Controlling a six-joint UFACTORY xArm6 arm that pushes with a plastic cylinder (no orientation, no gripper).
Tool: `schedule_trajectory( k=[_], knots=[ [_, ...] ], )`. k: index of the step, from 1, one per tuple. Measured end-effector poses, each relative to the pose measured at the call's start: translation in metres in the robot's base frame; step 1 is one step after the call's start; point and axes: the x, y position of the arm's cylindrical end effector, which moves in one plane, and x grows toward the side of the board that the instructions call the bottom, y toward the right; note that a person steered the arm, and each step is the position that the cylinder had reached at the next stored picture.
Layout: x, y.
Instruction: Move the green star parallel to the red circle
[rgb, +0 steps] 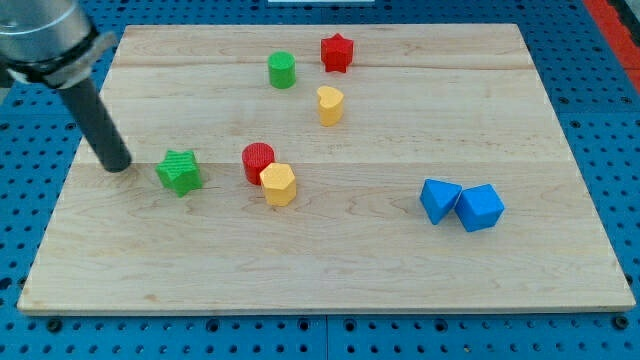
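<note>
The green star (179, 172) was found left of the red circle (257, 161), almost level with it, so the task was judged nearly done. My tip (116, 165) was placed just left of the star; nothing was gripped, no claw being fitted.

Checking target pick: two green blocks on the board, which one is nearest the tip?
The green star, just to the view's right of my tip. The green cylinder sits far off toward the view's top.

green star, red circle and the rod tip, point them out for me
green star (179, 171), camera view, top face
red circle (257, 157), camera view, top face
my tip (118, 165), camera view, rod's lower end
</note>
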Motion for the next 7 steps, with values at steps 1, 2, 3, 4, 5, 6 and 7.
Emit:
schedule_trajectory(
  k=[1, 2, 3, 4, 5, 6, 7],
  knots=[
    [0.0, 0.023],
    [0.0, 0.036],
    [0.009, 0.005],
    [0.011, 0.014],
    [0.011, 0.094],
    [0.02, 0.154],
    [0.035, 0.165]
  ],
)
